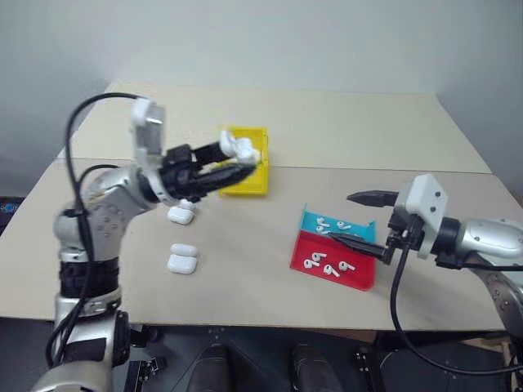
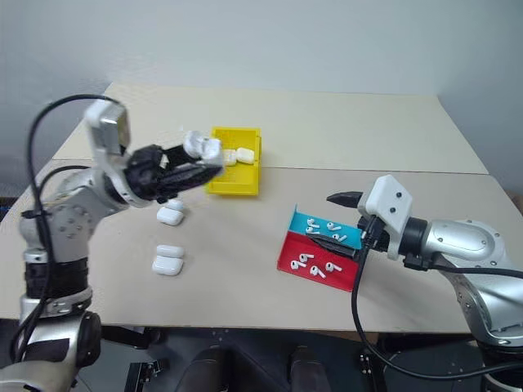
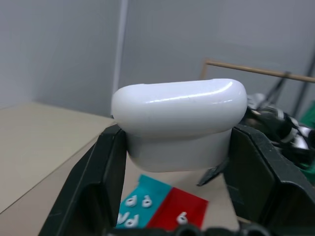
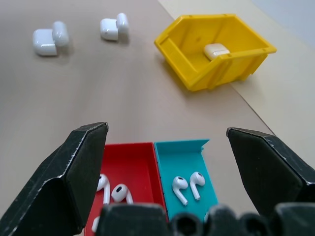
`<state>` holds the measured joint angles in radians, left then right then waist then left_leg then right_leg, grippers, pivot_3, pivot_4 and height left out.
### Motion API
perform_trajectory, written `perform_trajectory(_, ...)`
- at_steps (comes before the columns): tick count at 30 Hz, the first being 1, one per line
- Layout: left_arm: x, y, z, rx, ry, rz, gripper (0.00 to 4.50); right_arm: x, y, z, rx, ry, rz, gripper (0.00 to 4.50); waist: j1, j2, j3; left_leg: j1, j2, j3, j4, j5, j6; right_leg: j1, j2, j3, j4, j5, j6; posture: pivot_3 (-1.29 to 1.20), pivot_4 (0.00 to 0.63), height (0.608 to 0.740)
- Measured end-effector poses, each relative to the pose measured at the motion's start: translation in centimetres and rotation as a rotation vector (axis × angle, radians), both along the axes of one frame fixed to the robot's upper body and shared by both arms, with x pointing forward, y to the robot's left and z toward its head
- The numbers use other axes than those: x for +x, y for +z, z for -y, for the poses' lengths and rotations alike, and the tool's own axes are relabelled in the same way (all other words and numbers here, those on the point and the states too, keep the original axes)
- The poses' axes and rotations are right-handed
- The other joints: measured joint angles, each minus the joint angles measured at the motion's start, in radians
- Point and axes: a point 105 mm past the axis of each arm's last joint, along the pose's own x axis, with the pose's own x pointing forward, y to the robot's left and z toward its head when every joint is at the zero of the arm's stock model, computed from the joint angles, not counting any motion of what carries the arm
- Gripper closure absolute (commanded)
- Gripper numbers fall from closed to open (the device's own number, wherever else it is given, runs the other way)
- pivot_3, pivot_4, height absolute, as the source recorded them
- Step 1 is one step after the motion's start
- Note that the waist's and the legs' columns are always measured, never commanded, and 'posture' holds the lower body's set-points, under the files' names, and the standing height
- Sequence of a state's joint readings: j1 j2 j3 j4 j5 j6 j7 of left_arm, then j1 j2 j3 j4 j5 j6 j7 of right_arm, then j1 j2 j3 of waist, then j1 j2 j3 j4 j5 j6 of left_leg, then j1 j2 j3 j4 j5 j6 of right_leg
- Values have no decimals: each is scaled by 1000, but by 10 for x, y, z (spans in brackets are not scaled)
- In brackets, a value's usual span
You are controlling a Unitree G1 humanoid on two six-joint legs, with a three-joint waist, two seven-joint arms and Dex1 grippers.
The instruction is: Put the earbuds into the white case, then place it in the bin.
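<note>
My left gripper (image 1: 237,163) clamps the white case (image 3: 179,123) mid-frame, lid up for loading, while my right gripper (image 1: 364,219) gapes over the earbuds (image 4: 188,184).

The left gripper (image 1: 237,167) and the arm behind it cover part of the yellow bin (image 1: 255,184). The white case (image 3: 179,123) hides its lower half between the jaws. In the red tray (image 2: 292,260), four earbuds (image 2: 315,265) can be counted.
</note>
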<state>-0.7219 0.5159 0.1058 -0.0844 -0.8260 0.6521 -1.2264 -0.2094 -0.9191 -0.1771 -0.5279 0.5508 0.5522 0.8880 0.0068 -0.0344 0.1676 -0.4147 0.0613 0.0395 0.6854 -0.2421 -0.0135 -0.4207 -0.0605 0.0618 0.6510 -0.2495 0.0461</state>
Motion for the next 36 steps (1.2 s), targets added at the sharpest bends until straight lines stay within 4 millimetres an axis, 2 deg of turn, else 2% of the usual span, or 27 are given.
perform_trajectory(5, -10, -1, 7, 43, -167, 102, 1711, -1, -4, 4, -124, -2, -29, 0, -6, 0, 0, 0, 0, 0, 0, 0, 0, 0, 0, 0, 0, 0, 0, 0, 150, 740)
perform_trajectory(9, -13, -6, 10, 67, -229, 139, 1711, 3, -6, 6, -254, -32, -108, 0, -13, 1, 0, 0, 0, 0, 0, 0, 0, 0, 0, 0, 0, 0, 0, 0, 150, 740)
perform_trajectory(14, -9, -10, 14, 84, -212, 182, 1711, 1, -14, 8, -351, -29, -259, 0, -18, 1, 0, -1, 1, 0, 0, 0, 1, 0, 0, 0, -1, 0, 0, 0, 150, 740)
perform_trajectory(19, -8, -16, 16, 76, -185, 180, 1711, -2, -43, 15, -480, -35, -383, 0, -19, 1, 0, -1, 1, 0, 0, 0, 1, -1, 0, 0, -2, 0, 0, 0, 150, 740)
perform_trajectory(20, -8, -19, 15, 78, -178, 170, 1711, 0, -51, 19, -513, -51, -405, 178, -19, 1, 0, -1, 1, 0, 1, 0, 1, -1, 0, 0, -2, 0, 0, 0, 150, 740)
perform_trajectory(23, -8, -24, 15, 85, -170, 155, 1711, 4, -60, 22, -560, -67, -422, 821, -20, 1, 0, -1, 1, 0, 1, 0, 1, -1, 0, 0, -1, 0, 0, 0, 150, 740)
perform_trajectory(29, -12, -29, 16, 94, -150, 155, 1711, 14, -73, 14, -593, -86, -430, 821, -21, 1, 0, -1, 1, 0, 1, 0, 1, -1, 1, 1, -1, 0, 0, 0, 150, 740)
perform_trajectory(36, -15, -32, 15, 109, -125, 142, 1711, 21, -83, 15, -644, -110, -430, 821, -18, 1, 0, -1, 1, 0, 1, 0, 1, -1, 1, 1, -2, 0, 0, 0, 150, 740)
